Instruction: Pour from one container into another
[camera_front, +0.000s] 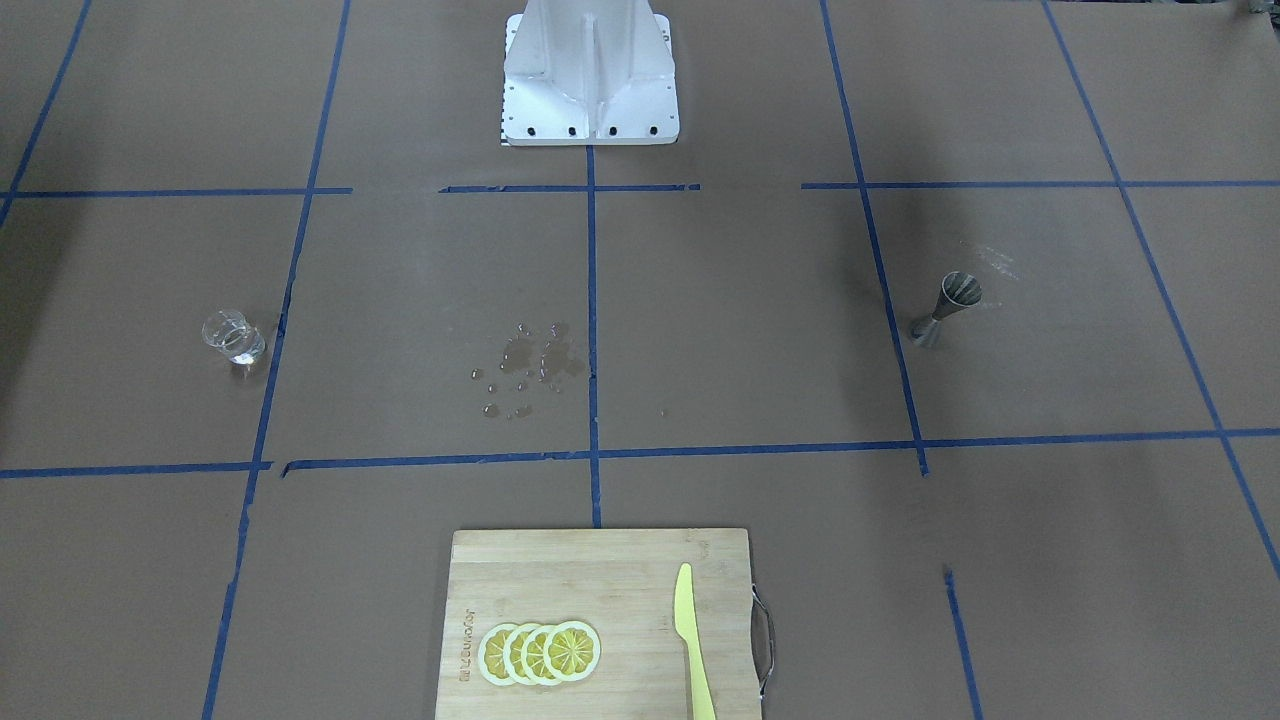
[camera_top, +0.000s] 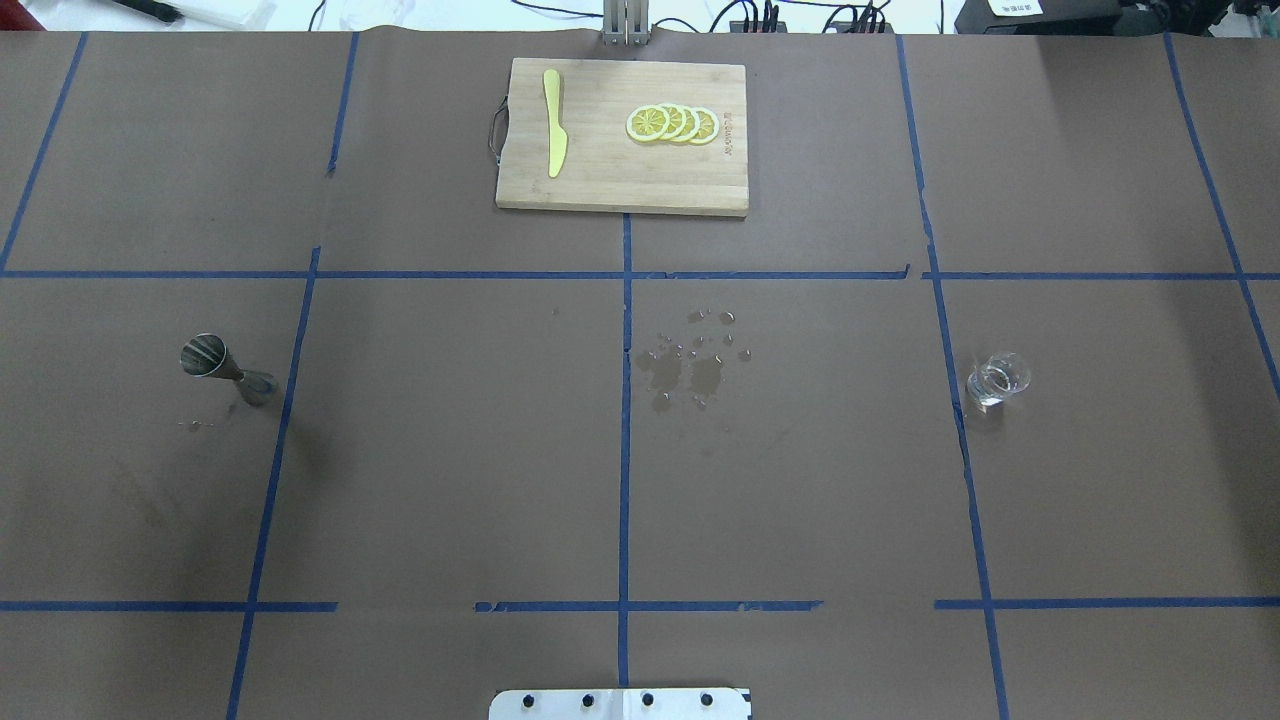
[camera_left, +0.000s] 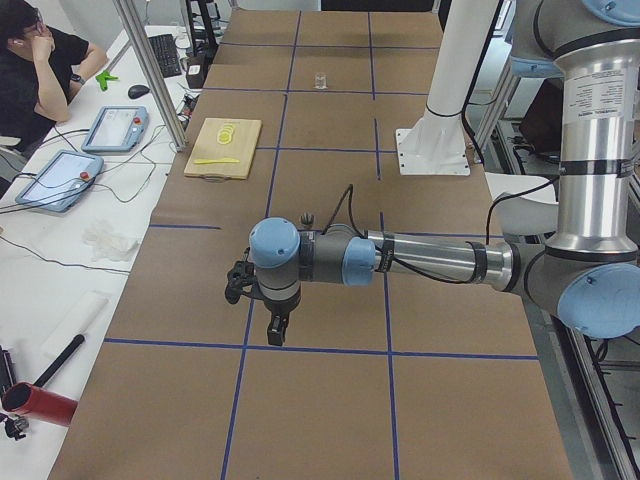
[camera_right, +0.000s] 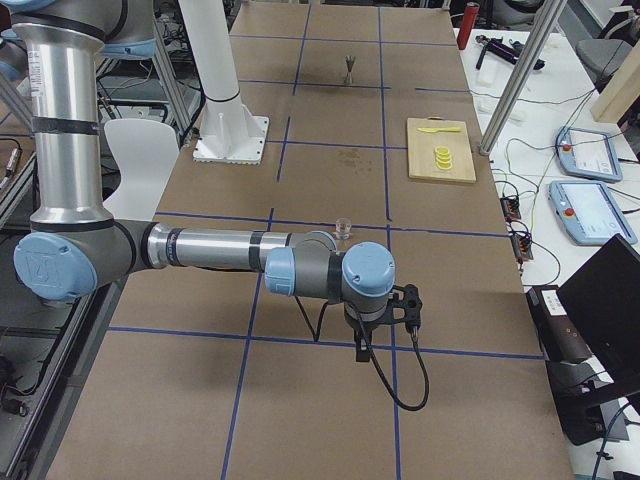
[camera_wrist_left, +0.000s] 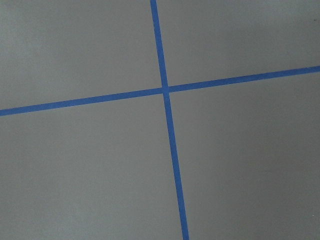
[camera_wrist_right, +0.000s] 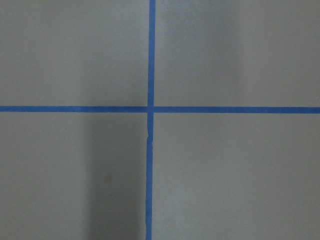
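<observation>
Over the brown table (camera_left: 320, 420), left tool (camera_left: 277, 328) and right tool (camera_right: 360, 348), jaws indistinct.

Clear glass cup and grey metal jigger, upright and well apart

The small clear glass cup (camera_top: 997, 380) has a round rim and stands upright on the robot's right side of the table (camera_top: 450, 480), about midway between its near and far edges. The grey metal jigger (camera_top: 225, 368) is an hourglass of two cones joined at a narrow waist. It stands on one cone on the robot's left side, its open mouth up, level with the cup across the table.
</observation>
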